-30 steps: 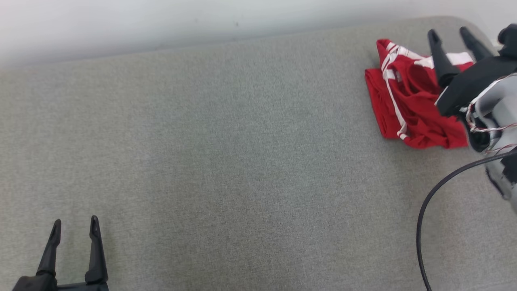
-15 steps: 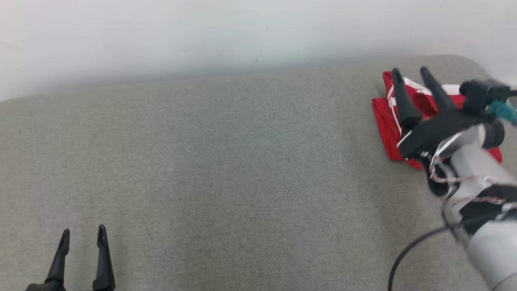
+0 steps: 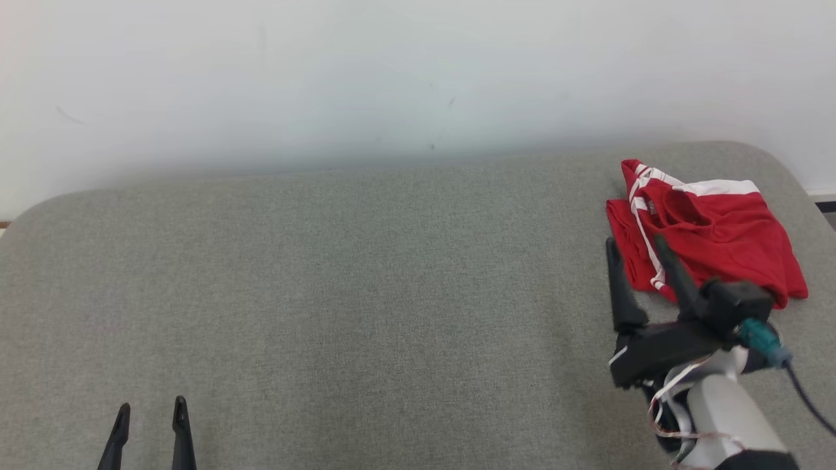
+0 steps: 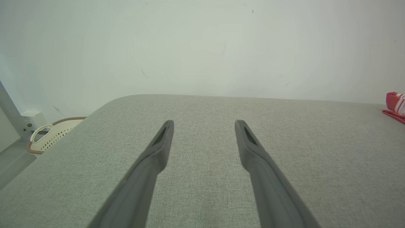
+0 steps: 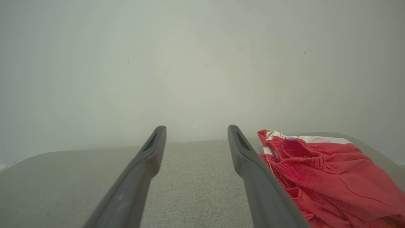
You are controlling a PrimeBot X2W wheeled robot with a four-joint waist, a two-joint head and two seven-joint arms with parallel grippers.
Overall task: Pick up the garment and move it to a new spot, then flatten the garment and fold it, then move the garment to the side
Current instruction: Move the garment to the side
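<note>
At the far right corner of the grey padded surface (image 3: 392, 294), the red garment (image 3: 708, 241) with white stripes is seen lying crumpled. The right gripper (image 3: 635, 240) is in the air short of the garment, fingers spread wide, nothing grasped and neither finger touching the cloth. Near the front left corner, the left gripper (image 3: 151, 405) is likewise spread wide and empty, well apart from the garment.
</note>
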